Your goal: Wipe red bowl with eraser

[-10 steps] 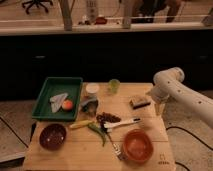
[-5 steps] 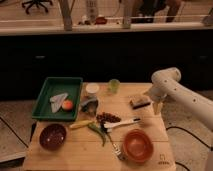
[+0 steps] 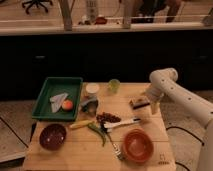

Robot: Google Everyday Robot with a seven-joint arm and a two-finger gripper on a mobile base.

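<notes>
a: where's the eraser (image 3: 138, 103)?
b: near the table's (image 3: 75, 156) right edge, about midway back. the red bowl (image 3: 137, 145) sits by the front right corner.
a: and the hand (image 3: 151, 104)?
b: just beside the eraser, toward the right edge; it's open.
a: how will the eraser handle?
b: probably light and stiff. best gripped across its narrow sides.

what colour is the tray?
Green tray, clearest in camera view; gripper is by the eraser.
</notes>
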